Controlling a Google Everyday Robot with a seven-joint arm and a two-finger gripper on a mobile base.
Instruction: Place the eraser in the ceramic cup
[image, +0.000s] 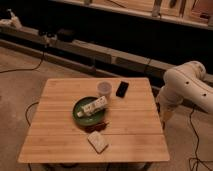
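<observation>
A wooden table (55, 135) stands on a dim floor, and the dark green plate (79, 114) sits a little left of its middle. A white bottle-like thing (95, 106) lies on its side across the plate, tilted up toward the plate's far right rim. Just off the plate's near edge there is a small reddish thing (95, 128) too dim to identify, and nearer still than that lies a pale beige sponge-like block (98, 141), apart from the plate. Behind the plate's far right rim, close to it, the ceramic cup (104, 89) stands upright. The eraser (122, 89) lies flat on the tabletop to the right of the cup, just beside it but not touching, and farther right of the plate. Well to the right of the plate, off the table's right edge, the gripper (164, 114) hangs well above the tabletop's height under the white robot arm (187, 82); whether it is spread or closed I cannot tell, and it holds nothing that shows.
</observation>
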